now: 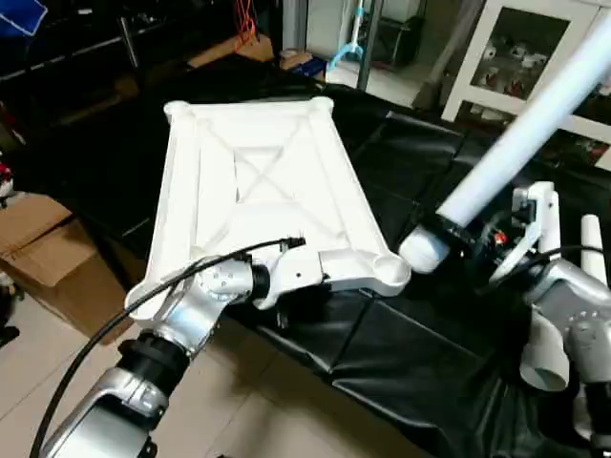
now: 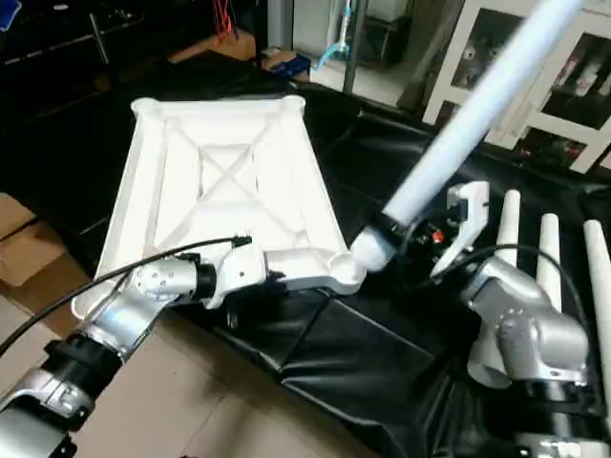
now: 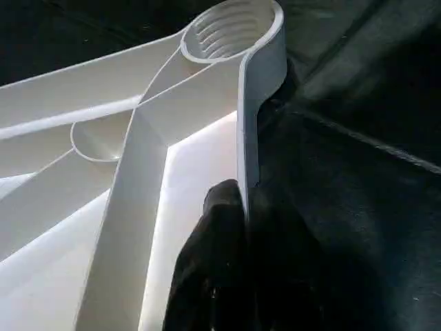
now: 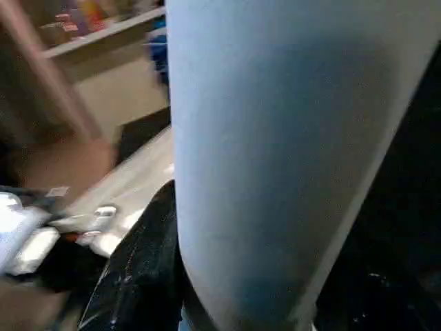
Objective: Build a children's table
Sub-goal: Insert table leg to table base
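Black fingers [image 3: 220, 276] pinch the white table top's [image 3: 124, 227] edge wall below its threaded corner socket [image 3: 227, 31].

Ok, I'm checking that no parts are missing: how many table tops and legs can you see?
Table top: 1
Raised leg: 1
Legs lying flat: 3
Total: 5

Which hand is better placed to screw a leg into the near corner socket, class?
Right. The right hand already holds a leg, its end beside the near corner socket. The left hand is busy clamping the table top rim.
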Motion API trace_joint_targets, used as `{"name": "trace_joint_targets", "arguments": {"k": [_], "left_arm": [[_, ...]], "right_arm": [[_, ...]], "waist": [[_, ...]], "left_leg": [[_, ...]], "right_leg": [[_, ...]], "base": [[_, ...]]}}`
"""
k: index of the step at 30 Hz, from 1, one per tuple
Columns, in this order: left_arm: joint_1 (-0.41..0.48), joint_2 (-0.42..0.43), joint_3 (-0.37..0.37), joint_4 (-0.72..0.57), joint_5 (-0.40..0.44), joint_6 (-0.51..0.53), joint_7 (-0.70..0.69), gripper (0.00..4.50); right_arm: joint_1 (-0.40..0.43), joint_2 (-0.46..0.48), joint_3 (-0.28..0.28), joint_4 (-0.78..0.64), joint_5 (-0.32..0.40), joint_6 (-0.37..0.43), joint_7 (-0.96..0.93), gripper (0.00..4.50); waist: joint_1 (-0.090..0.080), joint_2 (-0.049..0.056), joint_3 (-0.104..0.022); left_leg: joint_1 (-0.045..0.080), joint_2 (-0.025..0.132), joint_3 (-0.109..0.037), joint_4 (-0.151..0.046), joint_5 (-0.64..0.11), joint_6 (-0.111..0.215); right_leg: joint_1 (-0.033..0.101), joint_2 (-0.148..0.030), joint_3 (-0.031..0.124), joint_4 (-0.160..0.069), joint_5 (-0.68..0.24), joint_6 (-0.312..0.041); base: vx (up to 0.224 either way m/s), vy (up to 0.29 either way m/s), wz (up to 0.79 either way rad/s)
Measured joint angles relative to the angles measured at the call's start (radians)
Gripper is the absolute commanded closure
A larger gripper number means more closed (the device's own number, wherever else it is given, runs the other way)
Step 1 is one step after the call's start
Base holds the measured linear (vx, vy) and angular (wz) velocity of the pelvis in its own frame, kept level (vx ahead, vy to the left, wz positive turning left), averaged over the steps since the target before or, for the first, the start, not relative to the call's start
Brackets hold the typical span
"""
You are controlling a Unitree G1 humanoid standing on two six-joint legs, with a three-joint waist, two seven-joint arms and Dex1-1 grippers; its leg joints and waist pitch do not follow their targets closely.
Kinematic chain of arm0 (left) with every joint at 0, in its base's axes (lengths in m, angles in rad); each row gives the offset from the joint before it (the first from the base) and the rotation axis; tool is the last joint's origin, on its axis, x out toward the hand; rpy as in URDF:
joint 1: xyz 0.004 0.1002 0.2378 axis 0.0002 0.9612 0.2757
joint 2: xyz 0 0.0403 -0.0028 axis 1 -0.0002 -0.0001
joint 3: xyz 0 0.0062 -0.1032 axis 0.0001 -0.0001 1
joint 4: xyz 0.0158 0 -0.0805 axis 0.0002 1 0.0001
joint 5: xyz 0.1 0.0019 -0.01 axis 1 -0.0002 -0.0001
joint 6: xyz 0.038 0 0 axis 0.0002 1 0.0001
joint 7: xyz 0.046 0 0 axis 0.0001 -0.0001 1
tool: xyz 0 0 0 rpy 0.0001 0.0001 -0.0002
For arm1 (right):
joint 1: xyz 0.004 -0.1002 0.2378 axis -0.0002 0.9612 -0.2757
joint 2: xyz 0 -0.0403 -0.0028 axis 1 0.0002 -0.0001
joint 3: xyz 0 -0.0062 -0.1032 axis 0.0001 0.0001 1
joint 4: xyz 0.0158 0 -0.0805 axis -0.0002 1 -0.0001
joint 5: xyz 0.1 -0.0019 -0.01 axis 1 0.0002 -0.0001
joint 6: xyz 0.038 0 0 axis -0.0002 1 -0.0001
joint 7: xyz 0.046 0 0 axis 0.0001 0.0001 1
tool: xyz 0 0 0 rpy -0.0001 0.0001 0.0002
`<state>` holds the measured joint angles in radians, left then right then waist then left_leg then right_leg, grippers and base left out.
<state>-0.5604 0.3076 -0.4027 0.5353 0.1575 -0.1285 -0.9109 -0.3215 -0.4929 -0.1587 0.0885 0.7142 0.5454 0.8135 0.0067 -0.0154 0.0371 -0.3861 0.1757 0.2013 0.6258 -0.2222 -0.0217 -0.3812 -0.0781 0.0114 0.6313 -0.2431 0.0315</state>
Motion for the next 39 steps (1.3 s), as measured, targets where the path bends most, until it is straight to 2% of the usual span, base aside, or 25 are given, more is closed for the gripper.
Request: {"name": "trace_joint_targets", "arguments": {"k": [3, 7, 11, 19, 22, 23, 26, 27, 31, 35, 39], "left_arm": [[-0.012, -0.001, 0.014, -0.004, -0.027, 0.043, -0.037, 4.5], [-0.033, -0.001, 0.016, 0.024, -0.048, 0.04, -0.081, 4.5], [-0.04, -0.01, 0.013, 0.041, -0.044, 0.023, -0.078, 4.5], [-0.063, -0.015, 0.019, 0.08, -0.055, 0.034, -0.089, 4.5], [-0.065, -0.013, 0.027, 0.085, -0.057, 0.034, -0.103, 4.5], [-0.065, -0.013, 0.029, 0.085, -0.058, 0.037, -0.109, 4.5], [-0.066, -0.012, 0.031, 0.079, -0.068, 0.055, -0.127, 4.5], [-0.066, -0.011, 0.031, 0.075, -0.073, 0.062, -0.134, 4.5], [-0.063, -0.003, 0.032, 0.06, -0.085, 0.08, -0.154, 4.5], [-0.047, -0.001, 0.033, 0.037, -0.085, 0.086, -0.155, 4.5], [-0.039, -0.002, 0.034, 0.022, -0.085, 0.095, -0.156, 4.5]], "right_arm": [[-0.055, -0.023, 0.018, -0.008, 0.019, 0.041, 0.044, 2.61], [-0.122, -0.006, 0.026, 0.03, -0.018, -0.003, 0.041, 2.61], [-0.102, 0.034, 0.038, 0.031, -0.045, -0.004, -0.024, 2.61], [-0.101, 0.053, 0.052, 0.028, -0.086, -0.018, -0.041, 2.61], [-0.119, 0.053, 0.067, 0.061, -0.097, 0.004, -0.046, 2.61], [-0.129, 0.051, 0.074, 0.074, -0.095, 0.043, -0.051, 2.61], [-0.16, 0.051, 0.057, 0.121, -0.04, 0.178, -0.078, 2.61], [-0.164, 0.051, 0.036, 0.125, 0.003, 0.23, -0.073, 2.61], [-0.171, 0.046, -0.032, 0.129, 0.144, 0.349, -0.018, 2.61], [-0.206, 0.04, -0.136, 0.146, 0.281, 0.427, 0.021, 2.61], [-0.207, 0.039, -0.164, 0.152, 0.31, 0.462, 0.019, 2.61]], "waist": [[0.001, -0.003, 0.002], [0.006, -0.004, 0.004], [0.024, -0.002, 0.004], [0.023, -0.001, 0.003], [0.023, -0.001, 0.003], [0.023, -0.001, 0.003], [0.026, -0.001, 0.003], [0.029, -0.001, 0.003], [0.031, -0.001, 0.004], [0.034, -0.001, 0.004], [0.034, -0.002, 0.004]], "left_leg": [[0.0, 0.0, 0.0, 0.001, 0.001, 0.001], [-0.002, 0.0, 0.001, 0.001, 0.001, 0.001], [-0.002, 0.0, 0.001, 0.001, 0.001, 0.001], [-0.001, 0.0, 0.001, 0.001, 0.003, 0.0], [-0.001, 0.0, 0.001, 0.001, 0.003, -0.001], [-0.001, 0.0, 0.001, 0.001, 0.003, -0.001], [-0.001, 0.0, 0.001, 0.001, 0.003, -0.001], [-0.001, 0.0, 0.001, 0.001, 0.003, -0.001], [-0.002, 0.0, 0.001, 0.0, 0.003, 0.0], [-0.002, 0.0, 0.001, 0.0, 0.003, 0.0], [-0.002, 0.0, 0.001, 0.0, 0.003, 0.0]], "right_leg": [[0.0, 0.0, 0.0, 0.0, 0.0, -0.001], [-0.001, -0.001, 0.0, 0.0, 0.001, -0.001], [-0.001, -0.001, 0.0, 0.001, 0.001, -0.001], [-0.001, -0.001, 0.0, 0.002, 0.002, -0.002], [-0.001, -0.001, 0.0, 0.002, 0.002, -0.003], [-0.001, 0.0, 0.0, 0.002, 0.002, -0.003], [-0.001, 0.0, 0.0, 0.001, 0.002, -0.003], [-0.002, 0.0, 0.0, 0.001, 0.002, -0.003], [-0.002, 0.0, 0.0, 0.001, 0.002, -0.003], [-0.002, -0.001, 0.0, 0.001, 0.002, -0.003], [-0.002, -0.001, 0.0, 0.002, 0.002, -0.003]], "base": [[0.0, 0.0, 0.0], [0.0, 0.0, 0.0], [0.0, 0.0, 0.0], [0.0, 0.0, 0.0], [0.0, 0.0, 0.0], [0.0, 0.0, 0.0], [0.0, 0.0, 0.0], [0.0, 0.0, 0.0], [0.0, 0.0, 0.0], [0.0, 0.0, 0.0], [0.0, 0.0, 0.0]]}}
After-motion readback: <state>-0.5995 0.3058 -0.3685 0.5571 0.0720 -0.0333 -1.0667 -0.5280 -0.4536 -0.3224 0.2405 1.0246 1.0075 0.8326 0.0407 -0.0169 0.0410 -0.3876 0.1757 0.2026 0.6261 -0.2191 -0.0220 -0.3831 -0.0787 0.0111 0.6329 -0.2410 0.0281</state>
